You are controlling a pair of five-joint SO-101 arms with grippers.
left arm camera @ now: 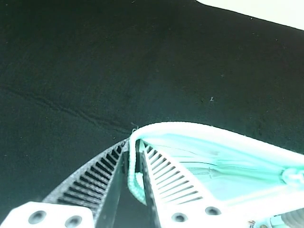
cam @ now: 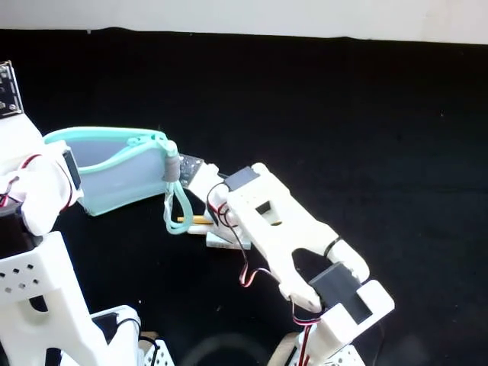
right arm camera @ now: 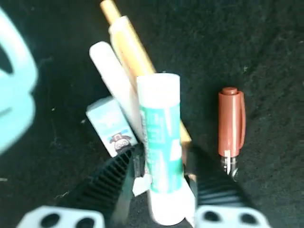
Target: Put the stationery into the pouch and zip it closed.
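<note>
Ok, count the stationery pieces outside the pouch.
5: glue stick in the right gripper; yellow pencil, white pen and eraser clustered by it; brown pen lying apart. Others may be hidden.

Quick texture rundown
The table cover (cam: 343,114) is looking like matt fabric, the pouch (cam: 114,171) is showing smooth, semi-glossy plastic, the glue stick (right arm camera: 161,142) is wearing a shiny label, and the pen cap (right arm camera: 231,121) is gleaming.

White arms (cam: 290,229), black servos (cam: 339,284), red cables (cam: 245,271); left tool (left arm camera: 134,142) ribbed, black-and-white.
</note>
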